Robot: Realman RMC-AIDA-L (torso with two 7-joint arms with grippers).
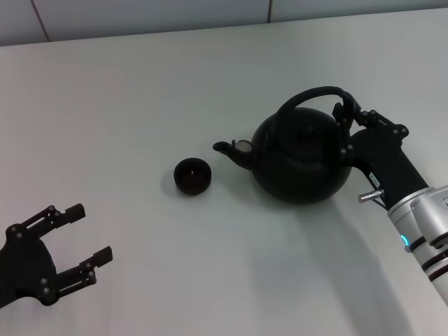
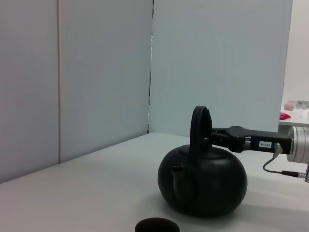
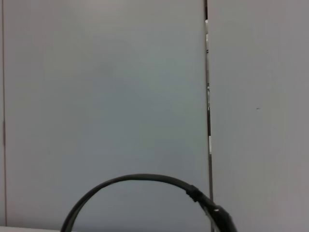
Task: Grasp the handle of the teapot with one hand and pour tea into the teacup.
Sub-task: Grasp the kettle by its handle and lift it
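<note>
The black teapot [image 1: 301, 157] stands on the white table, spout toward the teacup. Its arched handle [image 1: 311, 94] rises over the lid. The small black teacup [image 1: 192, 176] sits just off the spout tip, to its left. My right gripper [image 1: 348, 129] reaches in from the right and is at the handle's right end, close against the pot. In the left wrist view the teapot [image 2: 203, 181] is seen spout-on, the handle [image 2: 200, 125] edge-on, with the right gripper [image 2: 215, 138] level with it. My left gripper [image 1: 87, 234] rests open at the near left, holding nothing.
The white table [image 1: 140, 105] runs back to a pale wall. The teacup's rim [image 2: 157, 225] shows low in the left wrist view. The right wrist view shows only wall panels and the teapot's black handle [image 3: 140, 180].
</note>
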